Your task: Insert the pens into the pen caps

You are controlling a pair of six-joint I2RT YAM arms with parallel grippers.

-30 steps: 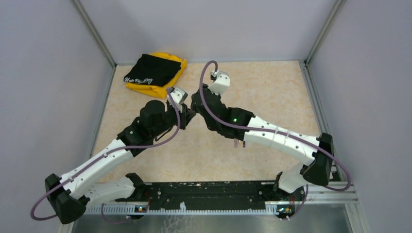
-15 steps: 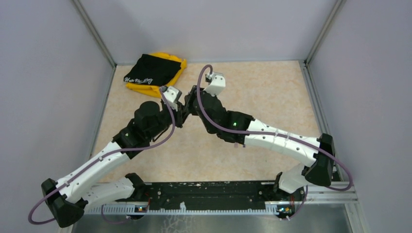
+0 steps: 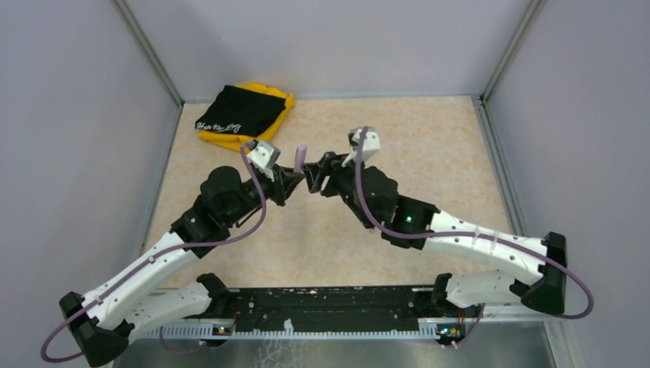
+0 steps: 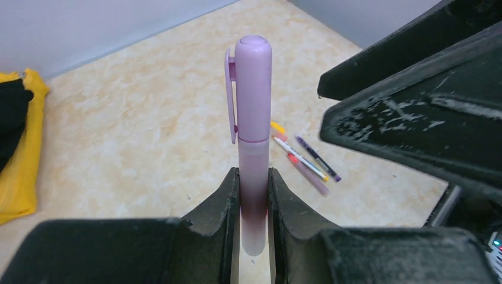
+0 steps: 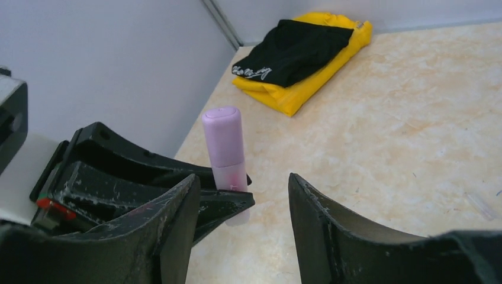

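Both wrist views show loose pens (image 4: 308,160) beyond — left pincer (image 4: 254,201) clamps the capped lilac pen (image 4: 253,89); right pincer (image 5: 243,180) gapes.

Your lab robot cell, plain grey panel walls (image 3: 69,115) on aluminium corner posts (image 3: 151,54), marbled beige tabletop (image 3: 437,146), black mounting rail (image 3: 329,303) along your near edge.

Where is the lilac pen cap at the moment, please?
In the top view it stands just left of centre: the lilac cap tops a pen held upright in the left tool, right beside the open right tool.
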